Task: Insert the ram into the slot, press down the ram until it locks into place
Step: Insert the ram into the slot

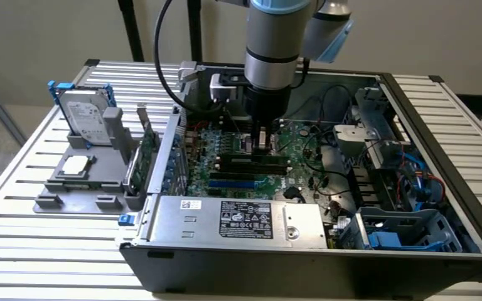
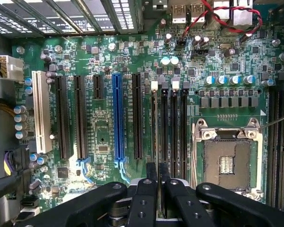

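We see the end effector [image 1: 262, 147] low inside the open computer case [image 1: 308, 266], just above the motherboard [image 2: 104, 142]. Its two black fingers [image 2: 144, 198] stand close together with only a thin gap between them. The ram [image 2: 155, 127] runs out from that gap, seen edge-on, so we take it to be pinched there.

The ram lies along the slot [image 2: 154, 86] directly beneath the end effector, and the slot's white end clip shows at the far tip of the stick. We cannot tell whether the ram is fully seated or the clips have closed.

Three more black memory sockets [image 2: 174, 127] run parallel just beside it. The empty processor socket [image 2: 226, 163] is on that same side, and the blue socket [image 2: 117, 118] is near on the opposite side.

Well away from the end effector, toward the exterior view's left, a hard drive [image 1: 86, 113] and a green card [image 1: 146, 157] stand in a grey holder [image 1: 73, 185] on the slatted desk [image 1: 23, 263].
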`<state>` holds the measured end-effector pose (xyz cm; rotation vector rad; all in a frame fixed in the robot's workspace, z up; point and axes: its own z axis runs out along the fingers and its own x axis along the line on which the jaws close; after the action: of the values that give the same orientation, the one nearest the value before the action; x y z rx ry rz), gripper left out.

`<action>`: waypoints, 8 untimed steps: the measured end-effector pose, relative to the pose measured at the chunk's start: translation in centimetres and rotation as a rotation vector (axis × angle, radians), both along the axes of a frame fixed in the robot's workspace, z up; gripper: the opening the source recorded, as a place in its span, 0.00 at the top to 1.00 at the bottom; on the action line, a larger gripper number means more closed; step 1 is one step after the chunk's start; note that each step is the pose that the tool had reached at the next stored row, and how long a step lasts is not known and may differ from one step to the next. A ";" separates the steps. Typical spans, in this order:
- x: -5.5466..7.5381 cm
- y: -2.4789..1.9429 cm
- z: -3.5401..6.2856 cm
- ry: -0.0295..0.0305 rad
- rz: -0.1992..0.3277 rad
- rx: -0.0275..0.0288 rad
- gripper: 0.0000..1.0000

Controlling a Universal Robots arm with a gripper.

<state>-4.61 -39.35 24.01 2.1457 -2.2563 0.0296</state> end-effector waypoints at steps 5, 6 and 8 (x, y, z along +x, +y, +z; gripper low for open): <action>0.0 0.07 -0.24 0.0004 0.000 -0.0029 0.87; 0.0 0.10 -0.29 0.0005 0.000 -0.0032 0.87; 0.0 0.16 -0.40 0.0011 0.000 -0.0044 0.87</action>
<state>-4.62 -39.19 23.61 2.1429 -2.2536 0.0333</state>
